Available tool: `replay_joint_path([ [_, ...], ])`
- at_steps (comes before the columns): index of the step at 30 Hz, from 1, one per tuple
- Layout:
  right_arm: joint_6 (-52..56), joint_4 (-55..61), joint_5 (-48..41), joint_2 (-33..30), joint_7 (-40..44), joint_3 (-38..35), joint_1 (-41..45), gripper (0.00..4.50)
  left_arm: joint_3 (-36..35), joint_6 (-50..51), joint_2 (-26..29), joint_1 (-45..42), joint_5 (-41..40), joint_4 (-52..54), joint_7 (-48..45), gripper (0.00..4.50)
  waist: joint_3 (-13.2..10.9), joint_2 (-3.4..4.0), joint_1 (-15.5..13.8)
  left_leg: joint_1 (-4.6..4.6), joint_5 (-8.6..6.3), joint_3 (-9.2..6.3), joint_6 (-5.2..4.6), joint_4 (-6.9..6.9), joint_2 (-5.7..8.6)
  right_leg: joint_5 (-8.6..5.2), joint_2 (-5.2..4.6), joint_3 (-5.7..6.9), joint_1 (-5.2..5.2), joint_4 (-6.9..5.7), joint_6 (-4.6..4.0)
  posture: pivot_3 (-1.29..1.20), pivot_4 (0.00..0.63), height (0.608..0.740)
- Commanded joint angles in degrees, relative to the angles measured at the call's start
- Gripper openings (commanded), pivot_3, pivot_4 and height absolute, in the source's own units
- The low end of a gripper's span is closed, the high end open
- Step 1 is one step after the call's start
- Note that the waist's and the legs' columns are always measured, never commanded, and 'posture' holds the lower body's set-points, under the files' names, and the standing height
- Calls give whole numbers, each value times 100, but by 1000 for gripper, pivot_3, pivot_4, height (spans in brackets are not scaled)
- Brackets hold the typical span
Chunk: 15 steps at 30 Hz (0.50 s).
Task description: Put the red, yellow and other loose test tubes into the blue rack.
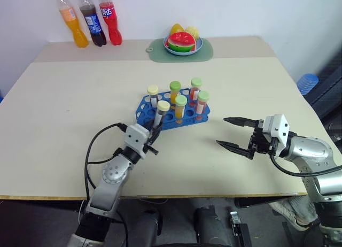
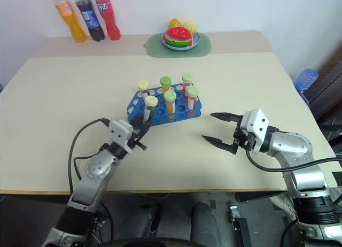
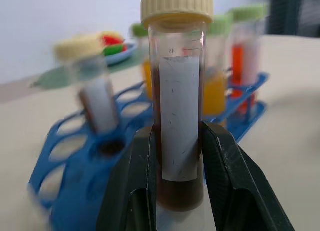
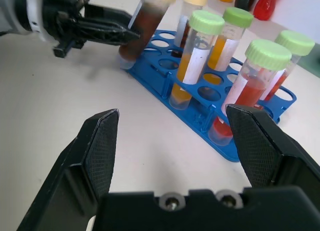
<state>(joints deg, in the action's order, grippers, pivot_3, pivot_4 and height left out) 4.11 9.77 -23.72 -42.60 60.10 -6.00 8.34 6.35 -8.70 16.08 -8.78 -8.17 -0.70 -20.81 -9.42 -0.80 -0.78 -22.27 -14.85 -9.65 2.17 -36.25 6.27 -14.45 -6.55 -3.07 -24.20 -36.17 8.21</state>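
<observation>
Lab-like test bench, beige table, blue rack, capped tubes

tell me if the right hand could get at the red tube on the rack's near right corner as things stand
Probably yes. The right hand hangs open over bare table beside the blue rack, with nothing between it and the red tube at that corner. The left hand, shut on a brown tube, is busy at the rack's left end.

Blurred, perhaps brown-filled tube behind
</observation>
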Motion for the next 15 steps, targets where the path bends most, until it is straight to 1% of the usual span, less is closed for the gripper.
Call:
replay_joint_path([
  [1,-117,88,-25,37,8,-70,61,3786,-623,-448,192,-453,-321,-519,-272,724,0,0,3,0,0,0,0,-1,0,0,0,1,0,-1,0,0,150,740],
  [4,-139,63,-28,48,15,-69,65,3786,-688,-675,129,-665,-375,-806,-482,724,1,1,0,0,0,4,0,-1,3,1,-4,-1,1,3,1,0,150,740],
  [9,-149,96,-33,61,8,-83,10,3786,-760,-766,-71,-700,-610,-562,-750,724,0,0,3,-2,5,4,9,-2,6,3,-9,0,0,4,5,0,150,740],
  [15,-141,144,-47,102,-26,-80,-55,3786,-906,-771,-125,-852,-881,-556,-1049,724,0,0,8,-1,3,4,6,-1,2,3,-5,0,-2,2,5,0,150,740],
])
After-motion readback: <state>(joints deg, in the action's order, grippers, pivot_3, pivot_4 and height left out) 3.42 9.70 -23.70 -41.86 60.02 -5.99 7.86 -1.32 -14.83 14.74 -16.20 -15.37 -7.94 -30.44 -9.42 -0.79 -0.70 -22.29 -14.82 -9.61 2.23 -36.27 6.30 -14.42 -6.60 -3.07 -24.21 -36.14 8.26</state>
